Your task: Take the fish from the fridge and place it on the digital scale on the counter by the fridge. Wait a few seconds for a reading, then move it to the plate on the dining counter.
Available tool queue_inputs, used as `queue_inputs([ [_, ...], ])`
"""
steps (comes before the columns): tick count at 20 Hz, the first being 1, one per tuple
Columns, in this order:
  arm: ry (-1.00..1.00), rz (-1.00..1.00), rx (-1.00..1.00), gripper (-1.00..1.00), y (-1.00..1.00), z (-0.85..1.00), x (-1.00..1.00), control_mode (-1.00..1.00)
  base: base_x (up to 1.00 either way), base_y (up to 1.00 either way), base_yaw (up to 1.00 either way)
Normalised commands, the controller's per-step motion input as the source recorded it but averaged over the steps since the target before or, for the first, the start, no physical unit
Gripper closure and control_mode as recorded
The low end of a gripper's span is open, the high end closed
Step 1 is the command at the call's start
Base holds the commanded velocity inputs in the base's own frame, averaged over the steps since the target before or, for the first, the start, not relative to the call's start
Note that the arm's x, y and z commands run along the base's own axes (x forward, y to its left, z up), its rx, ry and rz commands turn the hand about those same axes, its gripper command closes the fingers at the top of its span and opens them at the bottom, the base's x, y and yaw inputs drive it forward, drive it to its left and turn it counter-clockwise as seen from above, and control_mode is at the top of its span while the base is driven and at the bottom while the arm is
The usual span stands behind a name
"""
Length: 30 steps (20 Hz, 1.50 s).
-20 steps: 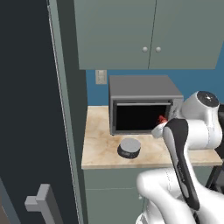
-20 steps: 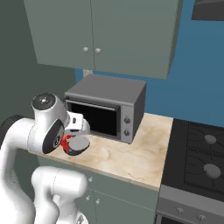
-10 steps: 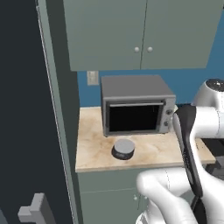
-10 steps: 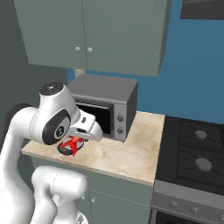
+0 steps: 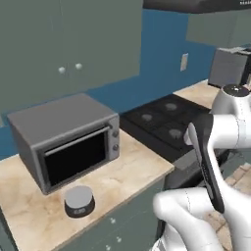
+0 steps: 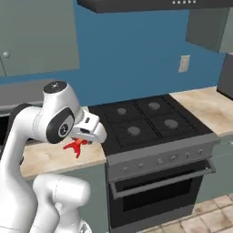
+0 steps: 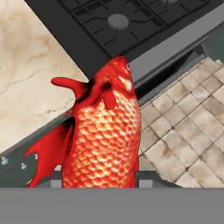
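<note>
Hand view shows the fish (image 7: 103, 131) clamped in the jaws above the stove (image 7: 131, 26) edge, and since the base views have swung from the microwave (image 5: 66, 139) and digital scale (image 5: 79, 201), weighing looks finished, plate next.

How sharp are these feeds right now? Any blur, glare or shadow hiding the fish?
Hand view: the fish is crisp, scales readable, evenly lit, no glare. Right base view: soft overall; the fish is a small red patch tucked under the end effector. Left base view: also soft; flat light, faint shadow under the digital scale.
</note>
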Motion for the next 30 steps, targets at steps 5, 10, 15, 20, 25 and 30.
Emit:
queue_inputs([
  [5, 0.0, 0.0, 0.0, 1.0, 0.0, 0.0, 0.0, 1.0, 0.0, -0.09, -0.96],
  [10, 0.0, 0.0, 0.0, 1.0, 0.0, 0.0, 0.0, 1.0, 0.0, -0.26, -0.93],
  [15, 0.0, 0.0, 0.0, 1.0, 0.0, 0.0, 0.0, 1.0, 0.1, -0.44, -0.8],
  [20, 0.0, 0.0, 0.0, 1.0, 0.0, 0.0, 0.0, 1.0, 0.48, -0.47, -0.65],
  [25, 0.0, 0.0, 0.0, 1.0, 0.0, 0.0, 0.0, 1.0, 0.92, -0.44, -0.47],
  [30, 0.0, 0.0, 0.0, 1.0, 0.0, 0.0, 0.0, 1.0, 1.0, -0.36, -0.33],
])
